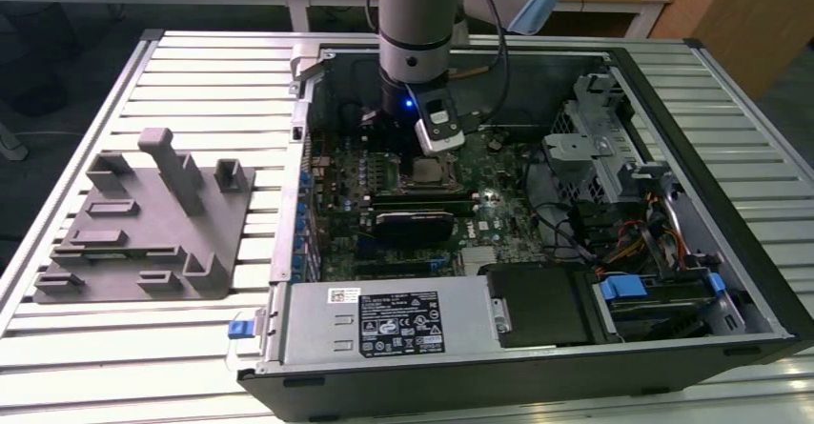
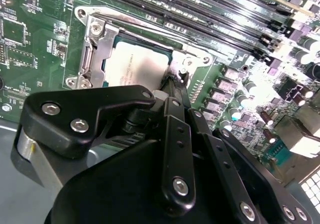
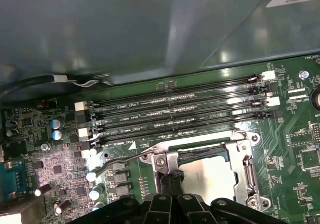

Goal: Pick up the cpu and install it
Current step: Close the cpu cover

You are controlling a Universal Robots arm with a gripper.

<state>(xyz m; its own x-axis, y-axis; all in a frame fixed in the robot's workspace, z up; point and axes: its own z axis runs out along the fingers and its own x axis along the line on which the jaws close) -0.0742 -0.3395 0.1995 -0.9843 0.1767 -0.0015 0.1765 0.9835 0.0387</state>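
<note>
One silvery-grey square cpu [image 2: 132,66] is sitting in its metal socket frame [image 2: 95,46]; we are apparently finishing placement, our closed, empty black hand [image 2: 176,79] at its edge; clearing calls for lifting straight.

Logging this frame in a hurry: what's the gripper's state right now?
Gripper: closed, nothing seen in it; its tip is at the edge of the cpu, which lies in the socket.
</note>
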